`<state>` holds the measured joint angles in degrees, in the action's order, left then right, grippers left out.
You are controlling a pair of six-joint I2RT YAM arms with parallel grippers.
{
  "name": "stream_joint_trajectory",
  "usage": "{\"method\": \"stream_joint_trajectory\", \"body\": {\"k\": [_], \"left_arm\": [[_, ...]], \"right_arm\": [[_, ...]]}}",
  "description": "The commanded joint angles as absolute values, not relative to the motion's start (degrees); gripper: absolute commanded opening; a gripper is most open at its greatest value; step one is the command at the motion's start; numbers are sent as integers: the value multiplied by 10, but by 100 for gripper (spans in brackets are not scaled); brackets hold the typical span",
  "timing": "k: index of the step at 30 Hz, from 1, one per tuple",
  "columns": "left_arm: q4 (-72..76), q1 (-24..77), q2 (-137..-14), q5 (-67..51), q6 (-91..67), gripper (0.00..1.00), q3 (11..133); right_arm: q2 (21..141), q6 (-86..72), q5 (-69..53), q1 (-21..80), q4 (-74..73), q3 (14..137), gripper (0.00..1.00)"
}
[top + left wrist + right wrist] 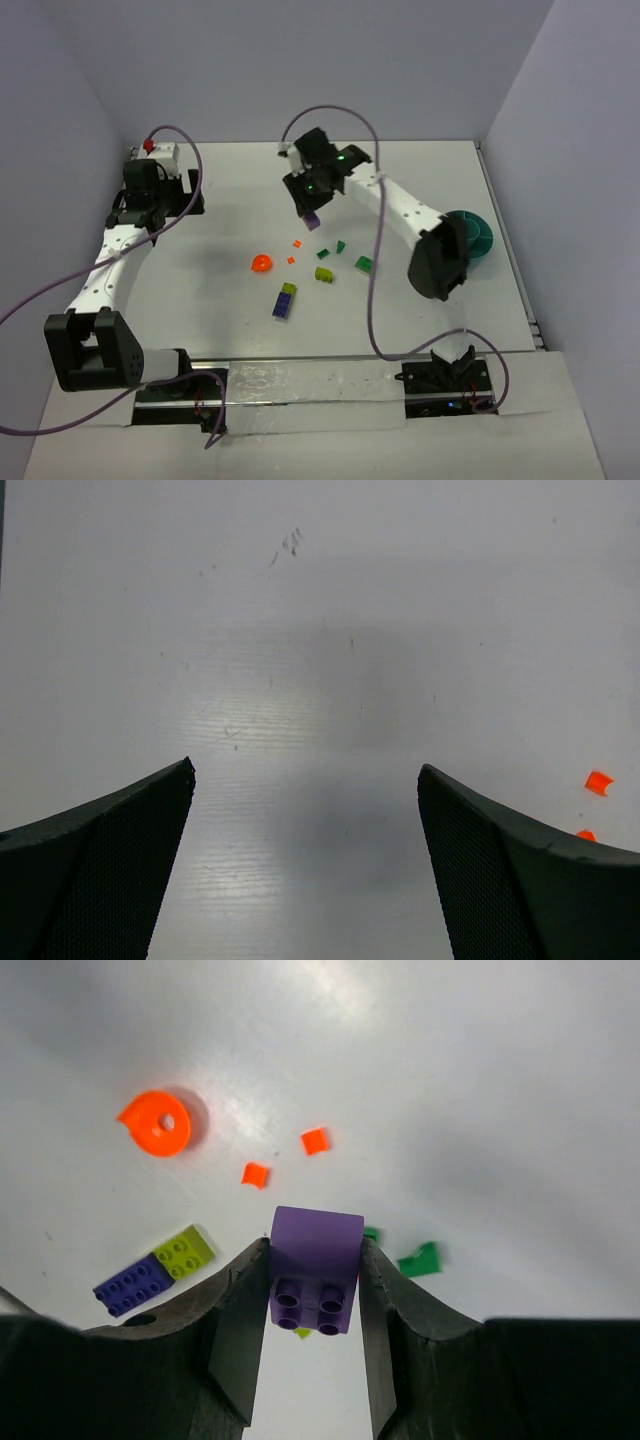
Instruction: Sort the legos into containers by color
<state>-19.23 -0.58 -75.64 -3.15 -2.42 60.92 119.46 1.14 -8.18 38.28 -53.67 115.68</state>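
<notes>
Top external: teal bowl (pixel 482 238) half arm-hidden

The white table (pixel 210 300) carries scattered legos (pixel 286 300) and a teal bowl (pixel 480 236).

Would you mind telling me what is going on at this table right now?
The right arm has a purple brick clamped between its jaws, above the other bricks scattered on the table: orange, green, lime and purple. The teal bowl sits near the table's right edge, beside that arm. The left arm hangs over bare table, jaws wide open and empty.
</notes>
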Motion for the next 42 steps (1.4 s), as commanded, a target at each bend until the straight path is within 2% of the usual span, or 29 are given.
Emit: {"method": "stream_joint_trajectory", "body": {"k": [1,4,10,13,19,27,42], "left_arm": [[-187,-6,-751,-61,-36,99,667],[-189,-5,-753,-82,-44,99,678],[-171,31,-750,-93,-47,99,682],[-169,49,-762,-88,-52,99,685],[-155,73,-773,-81,-68,99,692],[-158,79,-767,-82,-58,99,693],[-159,80,-774,-76,-60,99,691]], "right_arm": [[1066,1,-38,323,-417,1093,0],[1006,-15,-40,276,-385,1038,0],[800,-21,-29,150,-293,839,0],[691,-7,37,110,-240,745,0],[584,-6,111,28,-171,614,0],[544,1,120,-55,-126,522,0],[581,-18,120,-85,-28,446,0]]}}
